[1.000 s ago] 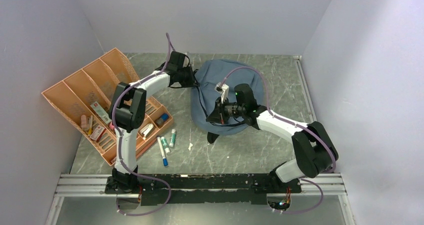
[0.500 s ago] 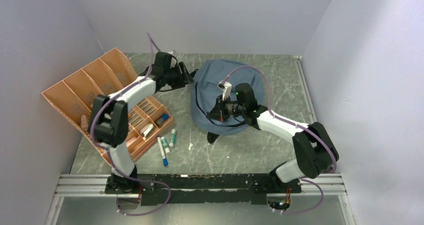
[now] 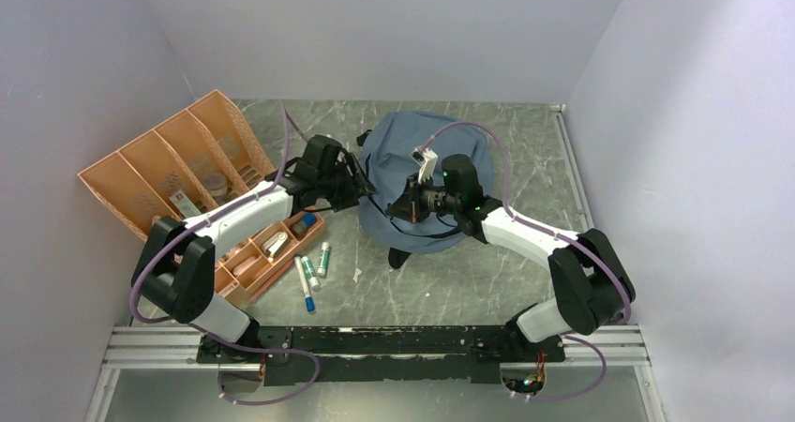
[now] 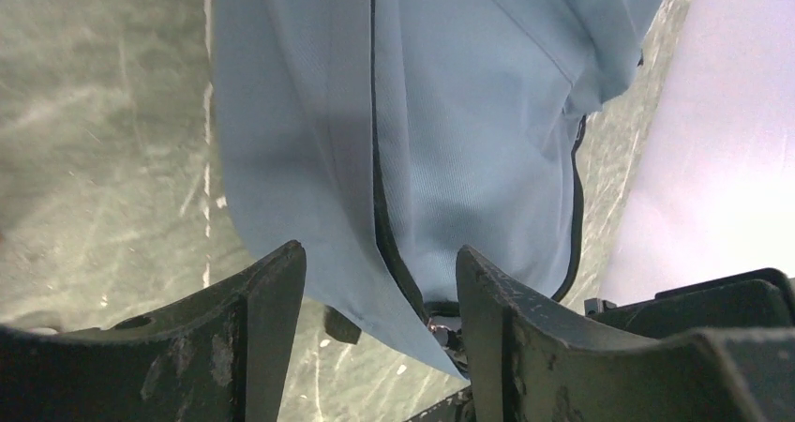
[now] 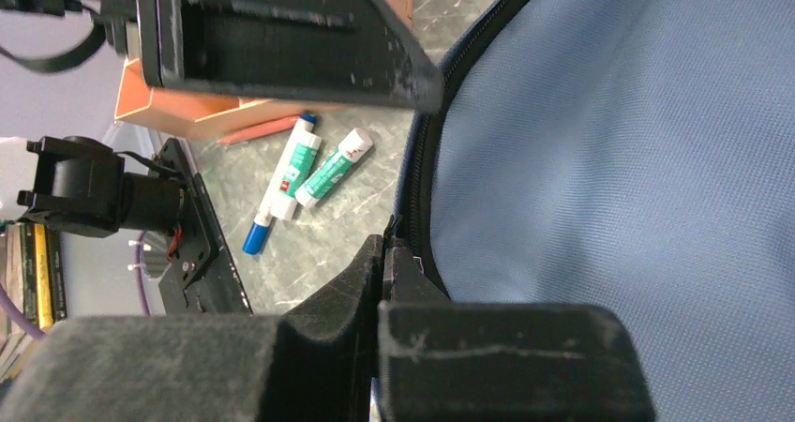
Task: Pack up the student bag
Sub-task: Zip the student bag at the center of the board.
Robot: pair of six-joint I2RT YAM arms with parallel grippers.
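Observation:
The student bag [image 3: 427, 164], grey-blue with black zipper trim, lies flat on the middle of the table. My left gripper [image 3: 360, 193] hovers open at its left edge. In the left wrist view, the bag's fabric [image 4: 469, 113] and a black zipper line [image 4: 384, 216] show between and beyond the spread fingers [image 4: 267, 300], which hold nothing. My right gripper [image 3: 400, 210] is shut on the zipper at the bag's near left edge. In the right wrist view its fingertips [image 5: 386, 250] pinch the zipper track beside the blue fabric [image 5: 609, 159].
An orange compartment tray [image 3: 141, 164] holding small supplies stands at the left. Three marker-like tubes [image 3: 307, 281] [image 3: 324, 258] [image 5: 286, 178] and a small white scrap [image 3: 357, 274] lie on the table between the tray and the bag. Walls close in on three sides.
My left gripper let go and opened, then swung from the bag's far left rim toward the near side along its left edge. The right gripper stayed shut on the zipper, shifting little.

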